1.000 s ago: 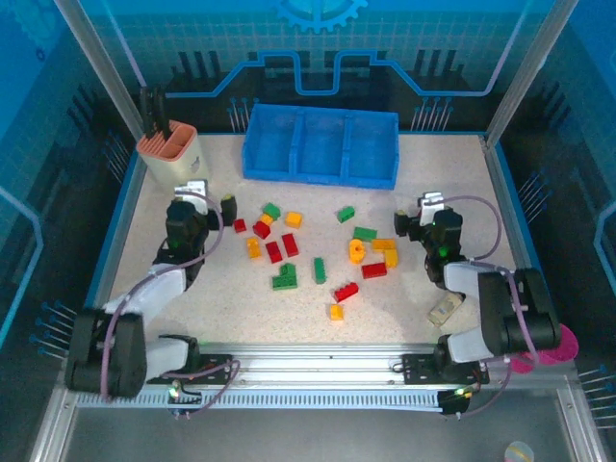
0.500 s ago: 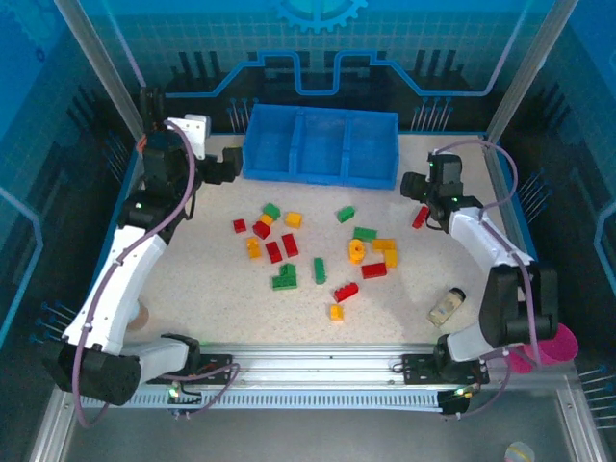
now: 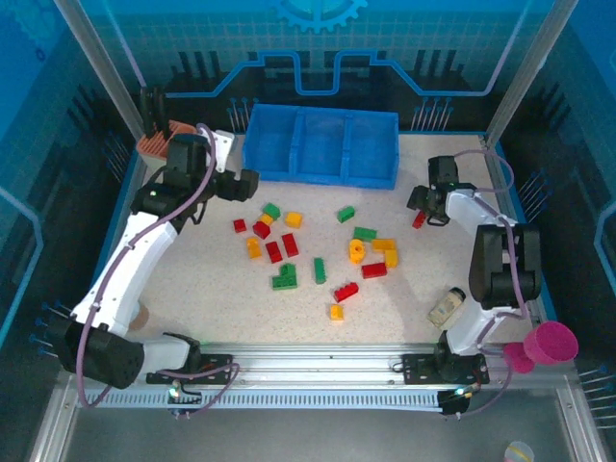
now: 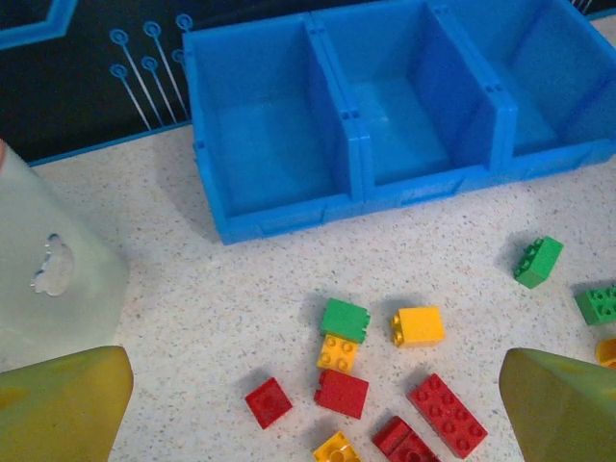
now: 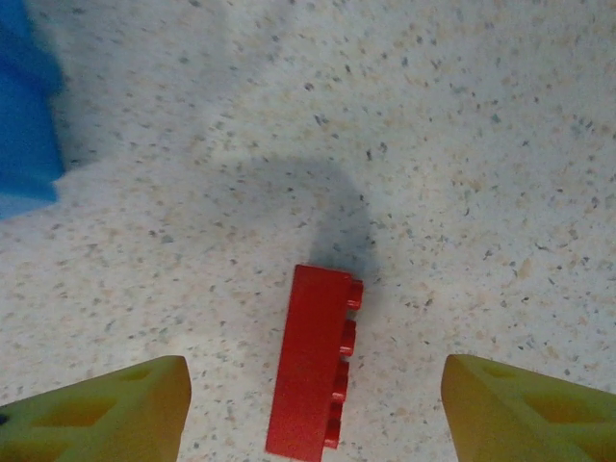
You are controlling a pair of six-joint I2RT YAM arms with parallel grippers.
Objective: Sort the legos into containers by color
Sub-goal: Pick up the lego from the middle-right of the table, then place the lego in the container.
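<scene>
**A:** Where is the piece the right arm is working on?

**B:** A red brick [image 5: 313, 371] lies on its side on the table [image 5: 481, 144]. It sits between the fingers of the right gripper [image 5: 316, 404] and touches neither. The jaws stand apart and pinch nothing.

**A:** Which way does it run?

**B:** In the right wrist view its long axis points away from the camera, across the line on which the jaws close. Its studs face the finger on the right of that picture. I judge that closing would meet its narrow width. How high the fingers stand above the table I cannot tell.

**A:** Which arm is nearer?

**B:** The right, by far. The left gripper [image 4: 308, 409] is spread wide and empty, near the left front corner of the tray [image 4: 351, 144], well apart from this brick.

**A:** What does the top view add?

**B:** Placement. The brick lies right of the other scattered legos [image 3: 284, 279], near the tray's right front corner. There it is a small red block under the gripper, its long axis slanting from lower left to upper right. The left wrist view looks into three compartments [image 4: 260, 135], all bare.
</scene>
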